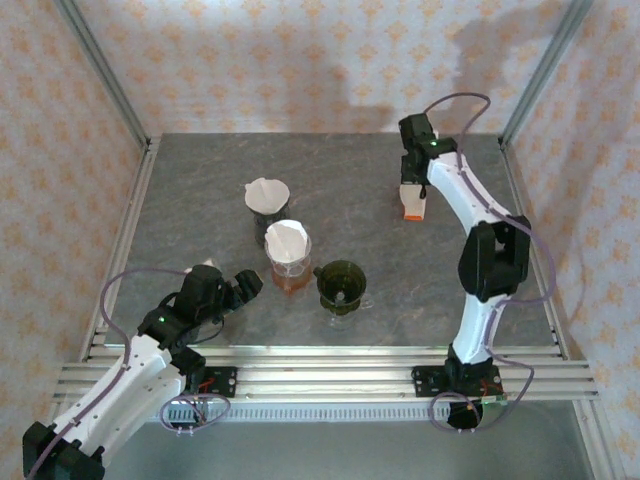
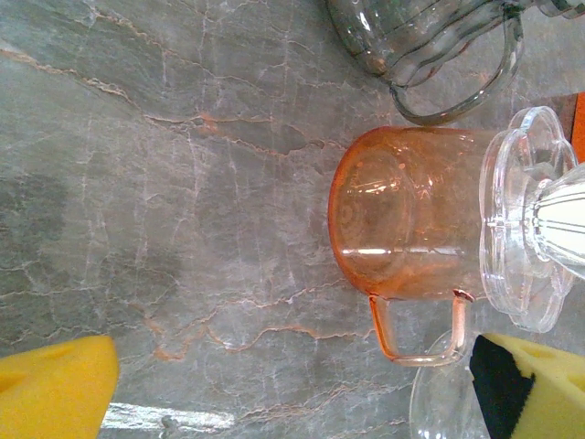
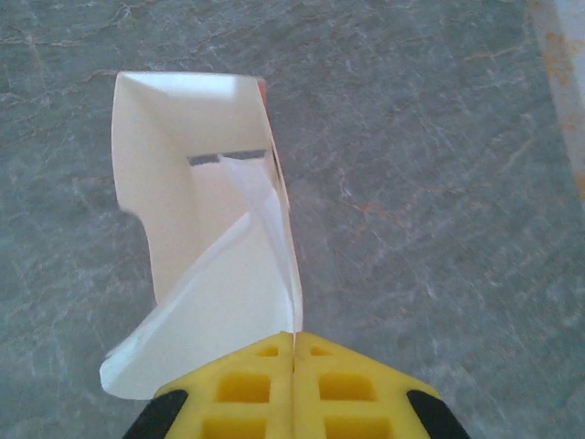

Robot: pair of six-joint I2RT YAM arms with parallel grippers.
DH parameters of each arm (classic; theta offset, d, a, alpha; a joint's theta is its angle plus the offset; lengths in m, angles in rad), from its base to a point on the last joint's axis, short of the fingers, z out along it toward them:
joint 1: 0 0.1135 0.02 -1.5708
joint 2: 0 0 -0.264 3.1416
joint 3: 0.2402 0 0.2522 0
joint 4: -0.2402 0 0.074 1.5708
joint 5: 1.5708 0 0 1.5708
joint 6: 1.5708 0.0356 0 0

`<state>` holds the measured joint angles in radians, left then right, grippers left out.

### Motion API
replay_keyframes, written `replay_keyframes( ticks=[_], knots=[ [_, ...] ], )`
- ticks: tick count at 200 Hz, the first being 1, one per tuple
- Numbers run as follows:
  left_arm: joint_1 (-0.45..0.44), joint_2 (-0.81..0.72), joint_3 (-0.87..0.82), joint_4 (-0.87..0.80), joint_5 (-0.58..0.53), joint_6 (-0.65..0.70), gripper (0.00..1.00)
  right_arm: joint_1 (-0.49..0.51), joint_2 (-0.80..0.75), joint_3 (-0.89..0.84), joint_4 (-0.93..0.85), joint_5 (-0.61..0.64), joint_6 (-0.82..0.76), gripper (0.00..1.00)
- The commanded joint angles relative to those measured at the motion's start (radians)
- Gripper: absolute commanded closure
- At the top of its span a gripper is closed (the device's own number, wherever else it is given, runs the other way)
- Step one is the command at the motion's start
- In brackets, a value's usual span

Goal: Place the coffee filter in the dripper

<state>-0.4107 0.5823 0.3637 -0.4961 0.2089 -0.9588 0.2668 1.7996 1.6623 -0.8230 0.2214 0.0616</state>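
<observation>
Right gripper (image 3: pixel 292 370): jaws pressed tight together, pinching the edge of the coffee filter (image 3: pixel 228 302), well back and right of the green dripper (image 1: pixel 342 286).
Coffee filter: white sheet poking out of the open filter box (image 3: pixel 174 155), well apart from the green dripper.
Left gripper (image 1: pixel 244 287): jaws spread wide, left of the green dripper, orange dripper (image 2: pixel 402 219) between them.

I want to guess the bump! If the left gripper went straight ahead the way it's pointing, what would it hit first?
Probably the orange glass cup, right in front of the open left gripper. Its handle sticks out nearest, so that may touch first, though depth is hard to judge.
</observation>
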Motion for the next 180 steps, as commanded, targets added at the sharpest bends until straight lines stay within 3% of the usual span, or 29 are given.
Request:
replay_keyframes(
  ticks=[1,51,88,134,180],
  knots=[
    [0.005,-0.011,0.016,0.022,-0.004,0.028,0.0,0.033,-0.134,-0.085,-0.03,0.056,0.044,1.0],
    [0.005,-0.035,0.036,0.002,-0.013,0.039,0.0,0.15,-0.435,-0.235,-0.061,-0.029,0.107,1.0],
    [0.005,-0.039,0.04,-0.009,-0.01,0.037,0.0,0.224,-0.601,-0.23,-0.174,-0.288,0.169,1.0],
    [0.005,-0.041,0.037,-0.005,-0.017,0.031,0.0,0.322,-0.611,-0.122,-0.358,-0.568,0.253,1.0],
    [0.004,-0.05,0.032,-0.013,-0.022,0.026,0.0,0.405,-0.591,-0.044,-0.446,-0.724,0.397,1.0]
  ],
)
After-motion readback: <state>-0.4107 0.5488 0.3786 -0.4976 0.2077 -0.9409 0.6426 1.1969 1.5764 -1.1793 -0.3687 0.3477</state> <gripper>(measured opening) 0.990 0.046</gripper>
